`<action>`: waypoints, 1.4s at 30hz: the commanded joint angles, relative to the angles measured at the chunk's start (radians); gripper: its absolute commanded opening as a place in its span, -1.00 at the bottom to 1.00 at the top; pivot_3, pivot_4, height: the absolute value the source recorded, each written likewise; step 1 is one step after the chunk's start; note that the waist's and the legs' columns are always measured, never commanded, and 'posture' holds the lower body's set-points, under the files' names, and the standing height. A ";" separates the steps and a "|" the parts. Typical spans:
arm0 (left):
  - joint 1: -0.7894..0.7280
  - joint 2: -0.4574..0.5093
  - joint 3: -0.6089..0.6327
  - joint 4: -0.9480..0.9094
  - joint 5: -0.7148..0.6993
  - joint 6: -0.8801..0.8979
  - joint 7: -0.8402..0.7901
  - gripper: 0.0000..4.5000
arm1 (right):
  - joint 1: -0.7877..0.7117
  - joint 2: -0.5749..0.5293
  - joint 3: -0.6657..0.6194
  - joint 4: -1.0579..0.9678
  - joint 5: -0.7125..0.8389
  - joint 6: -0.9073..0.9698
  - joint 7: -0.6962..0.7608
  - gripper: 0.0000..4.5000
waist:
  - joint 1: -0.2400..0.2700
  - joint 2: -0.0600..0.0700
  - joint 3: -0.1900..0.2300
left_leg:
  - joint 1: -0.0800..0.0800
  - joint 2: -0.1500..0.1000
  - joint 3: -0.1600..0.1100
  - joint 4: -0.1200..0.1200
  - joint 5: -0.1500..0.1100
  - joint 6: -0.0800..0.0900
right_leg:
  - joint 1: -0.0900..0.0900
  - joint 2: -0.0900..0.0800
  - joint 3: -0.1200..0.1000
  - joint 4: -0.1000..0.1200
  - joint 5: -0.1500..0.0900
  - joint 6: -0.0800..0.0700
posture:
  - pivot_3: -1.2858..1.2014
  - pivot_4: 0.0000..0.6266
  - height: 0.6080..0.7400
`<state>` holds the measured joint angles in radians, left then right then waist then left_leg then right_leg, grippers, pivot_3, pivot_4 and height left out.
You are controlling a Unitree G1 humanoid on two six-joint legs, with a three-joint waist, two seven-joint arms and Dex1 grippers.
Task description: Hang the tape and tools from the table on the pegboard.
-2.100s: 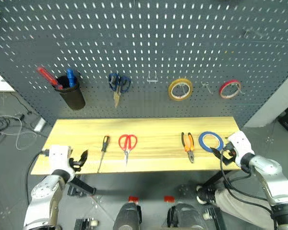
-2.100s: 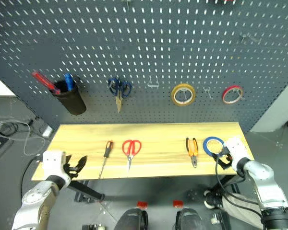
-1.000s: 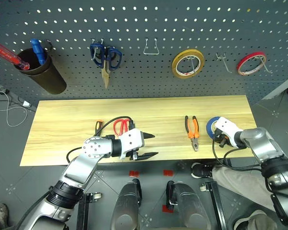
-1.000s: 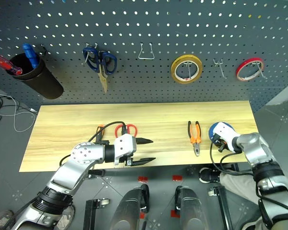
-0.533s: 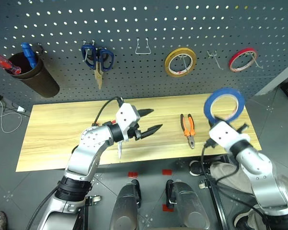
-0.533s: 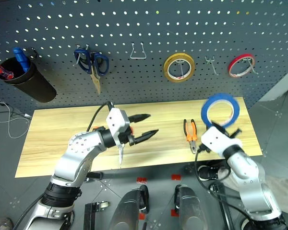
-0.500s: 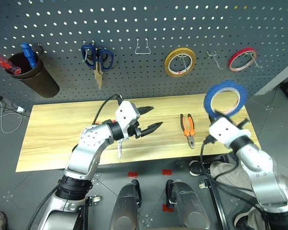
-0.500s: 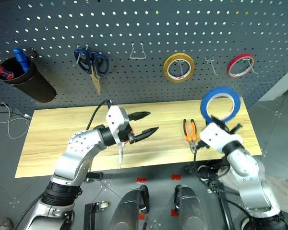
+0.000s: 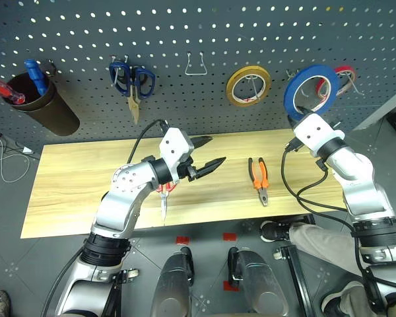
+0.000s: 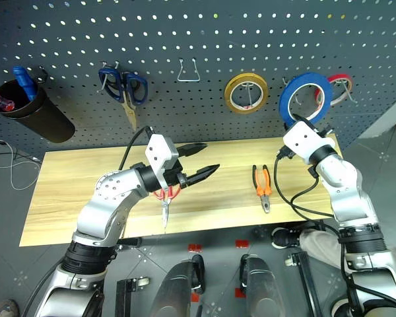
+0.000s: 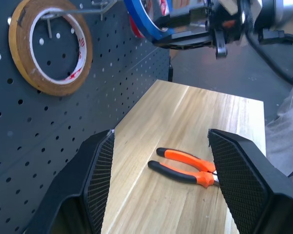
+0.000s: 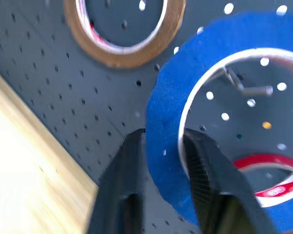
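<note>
1. Blue ring of tape (image 9: 310, 88) is up against the dark grey-blue pegboard full of holes (image 9: 198, 33), pinched at its lower edge by the right gripper (image 12: 162, 146).
2. The left gripper (image 9: 209, 152) hangs with fingers spread apart, holding nothing, over the light wooden table (image 9: 72, 178).
3. Orange-and-black pliers (image 9: 259, 178) lie on the table.

Silver-grey arms, white wrist housings, black cables and textured black fingers (image 11: 237, 180).

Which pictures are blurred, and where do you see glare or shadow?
Right wrist view: the blue tape and the fingers are soft, out of focus. Left wrist view: sharp, the pliers clear. Eye views: sharp, even light, soft shadows on the table.
</note>
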<state>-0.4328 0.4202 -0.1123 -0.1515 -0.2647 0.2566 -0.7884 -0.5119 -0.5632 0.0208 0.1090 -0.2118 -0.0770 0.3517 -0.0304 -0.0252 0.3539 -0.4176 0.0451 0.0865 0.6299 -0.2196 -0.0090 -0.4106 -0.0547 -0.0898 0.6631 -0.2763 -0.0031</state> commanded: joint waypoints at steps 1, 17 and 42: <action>0.051 0.070 0.008 0.022 0.055 -0.073 -0.027 0.43 | 0.086 0.033 -0.028 -0.126 0.047 0.074 0.007 0.19 | 0.001 0.000 0.000 | 0.000 0.000 0.000 0.000 0.000 0.000 | 0.000 0.000 0.000 0.000 0.000 0.000 | -0.03 0.14 1.00; 0.087 0.287 -0.055 0.329 0.244 -0.447 -0.197 0.43 | 0.103 0.543 -0.030 -0.203 0.079 1.113 -0.271 0.98 | 0.004 -0.001 -0.001 | -0.002 0.002 0.000 0.002 0.002 -0.003 | -0.006 -0.001 0.000 0.006 0.001 -0.002 | -0.03 0.11 1.00; 0.266 0.252 0.094 0.146 0.103 -0.280 -0.122 0.43 | -0.030 0.401 0.108 -0.279 0.181 0.903 -0.104 0.12 | -0.007 -0.001 -0.001 | -0.014 0.003 0.000 0.012 0.002 -0.002 | -0.017 0.000 0.000 0.017 0.001 -0.004 | -0.01 0.02 1.00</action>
<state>-0.1964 0.6803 -0.0696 0.0642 -0.1144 -0.0561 -0.9399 -0.5655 -0.1815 0.1000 -0.0265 -0.0538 0.8704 0.2377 -0.0372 -0.0264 0.3528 -0.4315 0.0478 0.0857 0.6418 -0.2179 -0.0112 -0.4274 -0.0550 -0.0902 0.6797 -0.2757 -0.0074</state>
